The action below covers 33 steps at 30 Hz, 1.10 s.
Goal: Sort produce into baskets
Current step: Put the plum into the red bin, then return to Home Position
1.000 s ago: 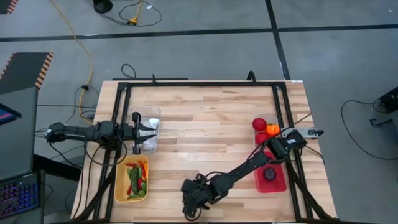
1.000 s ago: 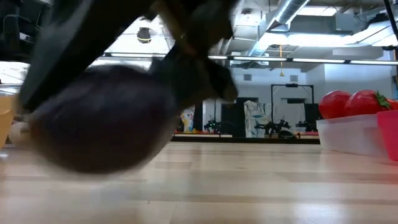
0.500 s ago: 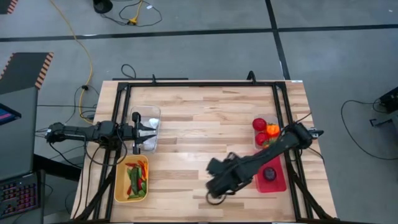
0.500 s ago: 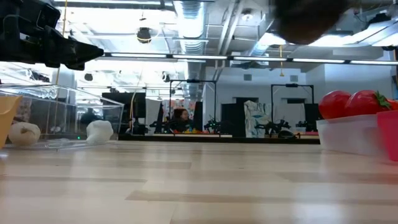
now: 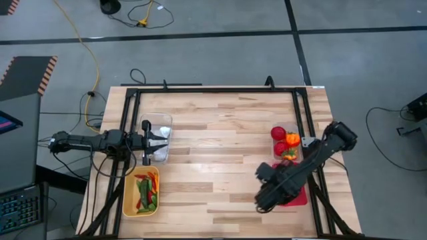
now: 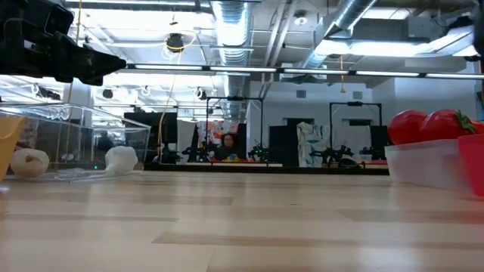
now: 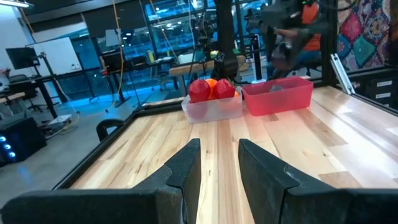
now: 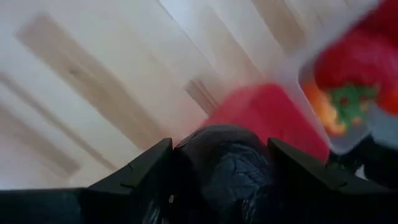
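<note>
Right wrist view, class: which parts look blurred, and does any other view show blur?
Right wrist view: the red plastic bin and wooden table are smeared, while the dark purple round in the right gripper looks sharper. Left wrist view: the far arm is streaked. Low view: steady.

The right gripper (image 5: 265,200) grips a dark round; the left gripper (image 5: 162,141) hovers, fingers slightly parted.
</note>
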### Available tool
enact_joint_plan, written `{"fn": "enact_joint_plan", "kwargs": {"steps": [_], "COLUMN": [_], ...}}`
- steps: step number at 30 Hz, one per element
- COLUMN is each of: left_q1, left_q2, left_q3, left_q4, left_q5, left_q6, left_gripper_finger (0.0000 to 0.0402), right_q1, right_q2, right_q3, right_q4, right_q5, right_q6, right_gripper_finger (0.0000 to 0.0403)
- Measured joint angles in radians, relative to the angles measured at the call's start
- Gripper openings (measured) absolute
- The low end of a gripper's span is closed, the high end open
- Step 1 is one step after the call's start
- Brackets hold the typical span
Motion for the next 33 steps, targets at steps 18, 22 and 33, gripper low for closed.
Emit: {"fn": "enact_joint_plan", "kwargs": {"steps": [18, 22, 33], "left_q1": [0.0, 0.0, 0.0], "left_q2": [-0.001, -0.001, -0.001], "left_q3": [0.0, 0.0, 0.0], "left_q4": [-0.001, 0.0, 0.0], "left_q5": [0.0, 0.0, 0.0], "left_q6": [0.0, 0.0, 0.0], "left_gripper_finger": [0.0096, 0.0096, 0.0096], "right_q1": [0.059, 0.059, 0.04], "right_q2": [-0.18, -0.181, -0.235], "right_q3": [-0.298, -0.322, -0.313], "right_q4": [0.007, 0.035, 0.174], "right_q5": [-0.082, -0.116, -0.129], "right_q6": [0.062, 0.048, -0.11], "right_gripper_finger": [0.0322, 0.0333, 0.0357]}}
